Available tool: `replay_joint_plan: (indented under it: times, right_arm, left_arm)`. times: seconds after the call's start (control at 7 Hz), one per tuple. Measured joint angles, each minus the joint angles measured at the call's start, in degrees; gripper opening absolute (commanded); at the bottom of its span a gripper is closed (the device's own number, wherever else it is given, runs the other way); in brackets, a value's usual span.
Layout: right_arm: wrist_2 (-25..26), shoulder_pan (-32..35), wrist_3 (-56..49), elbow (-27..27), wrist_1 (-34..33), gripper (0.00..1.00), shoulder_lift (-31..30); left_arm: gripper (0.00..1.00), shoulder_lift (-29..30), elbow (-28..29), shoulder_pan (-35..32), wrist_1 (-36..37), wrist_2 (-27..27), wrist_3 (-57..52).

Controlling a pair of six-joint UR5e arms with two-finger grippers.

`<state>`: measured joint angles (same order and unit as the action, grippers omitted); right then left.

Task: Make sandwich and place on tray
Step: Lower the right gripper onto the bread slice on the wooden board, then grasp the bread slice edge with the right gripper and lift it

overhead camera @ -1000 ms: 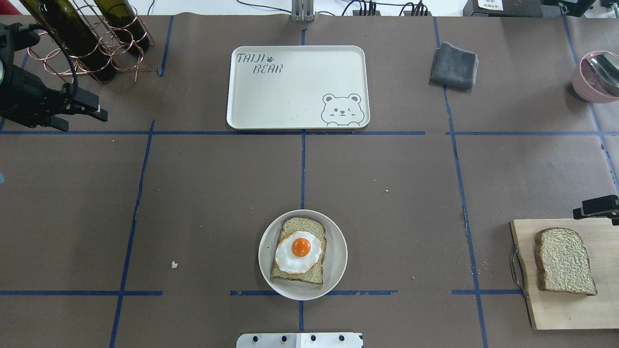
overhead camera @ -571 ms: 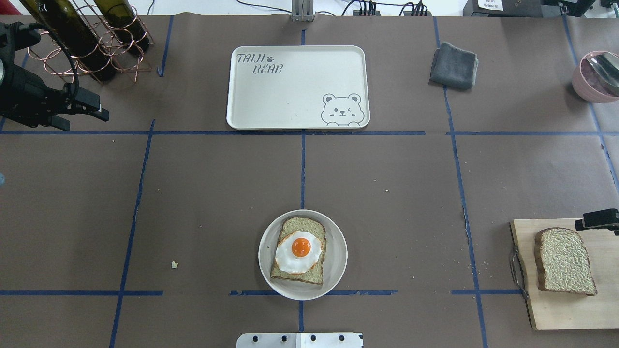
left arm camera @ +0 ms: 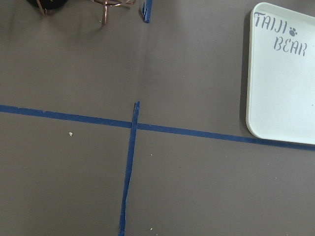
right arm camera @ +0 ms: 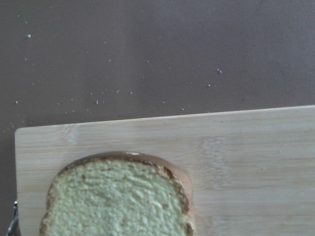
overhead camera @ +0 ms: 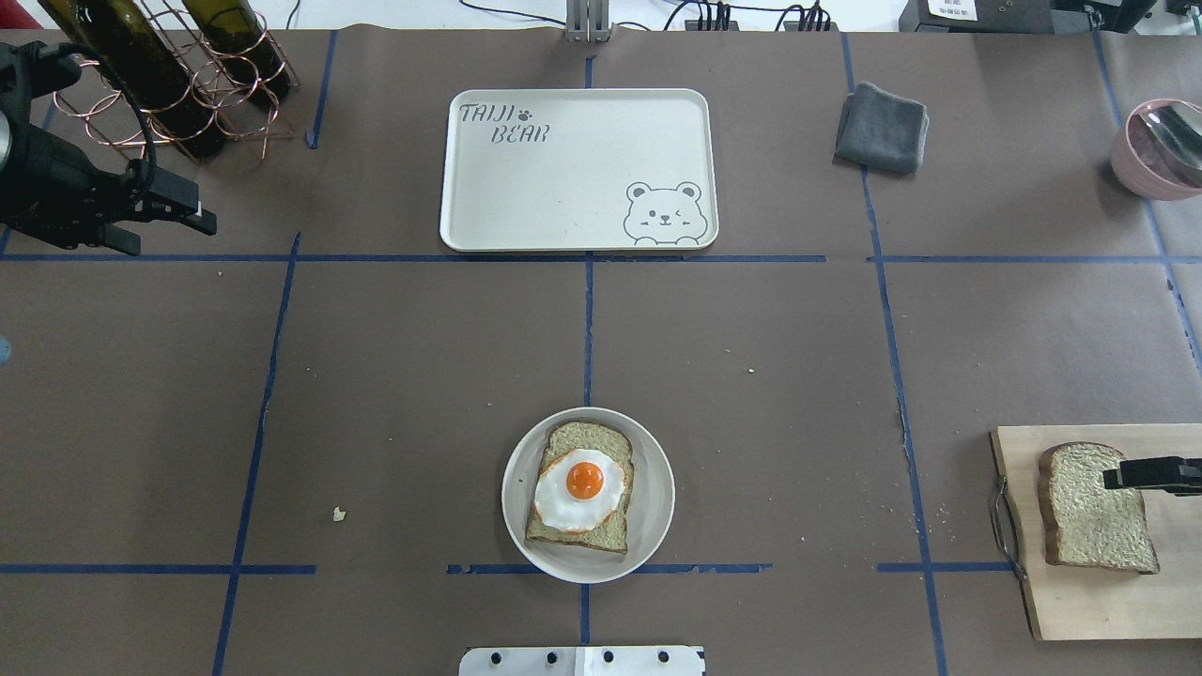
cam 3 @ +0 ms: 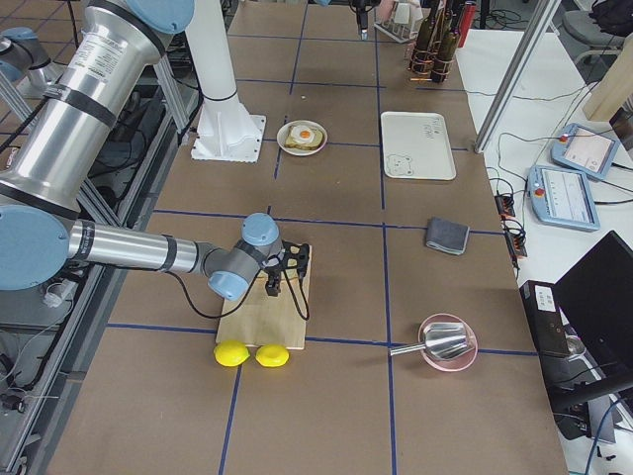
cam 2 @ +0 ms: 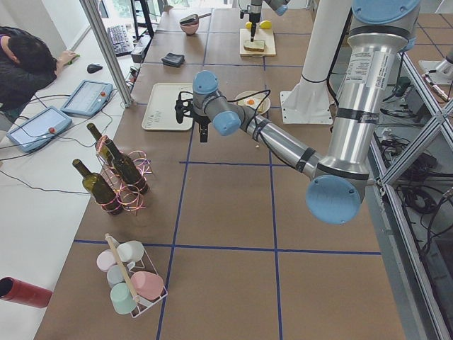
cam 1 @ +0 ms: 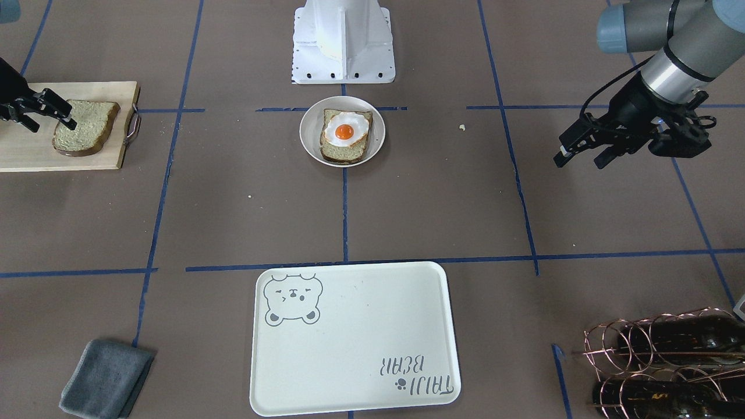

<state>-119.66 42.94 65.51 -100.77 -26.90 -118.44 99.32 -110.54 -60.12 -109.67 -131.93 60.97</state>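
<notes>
While right gripper (cam 1: 53, 127) hangs over board (cam 1: 23, 156), one spread finger overlaps bread slice (cam 1: 87, 132) | left gripper (cam 1: 578, 163): fingers spread, well apart.

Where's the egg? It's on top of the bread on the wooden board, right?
Not quite. The egg is on top of the bread on the round white plate, not the wooden board, as the overhead view shows.

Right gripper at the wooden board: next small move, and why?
Probably lower the right gripper straight down: its open jaws hang over the loose tan bread slice on the pale wooden board, not yet gripping it, and the egg-topped slice on the round white plate lacks a top.
</notes>
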Motion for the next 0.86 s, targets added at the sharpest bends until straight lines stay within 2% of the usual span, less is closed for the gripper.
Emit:
replay_joint_plan:
  times: [0.14, 0.43, 0.57, 0.71, 0.86]
  right_arm:
    - [0.0, -0.7, 0.0, 0.0, 0.2, 0.92, -0.3]
    - [-0.3, -1.4, 0.1, -0.3, 0.3, 0.63, -0.6]
    - [-0.4, -1.6, 0.1, -0.4, 0.3, 0.41, -0.7]
    - [-0.4, -1.6, 0.1, -0.4, 0.3, 0.3, -0.8]
    - [-0.4, -1.6, 0.1, -0.4, 0.3, 0.08, -0.9]
  left_arm:
    - [1.0, 0.0, 0.0, 0.0, 0.0, 0.0, 0.0]
    - [1.0, 0.0, 0.1, 0.0, 0.0, 0.0, 0.0]
    - [1.0, -0.1, 0.1, 0.0, 0.0, 0.0, -0.1]
    - [1.0, -0.1, 0.1, 0.0, 0.0, 0.0, -0.1]
    - [1.0, -0.1, 0.2, 0.0, 0.0, 0.0, -0.1]
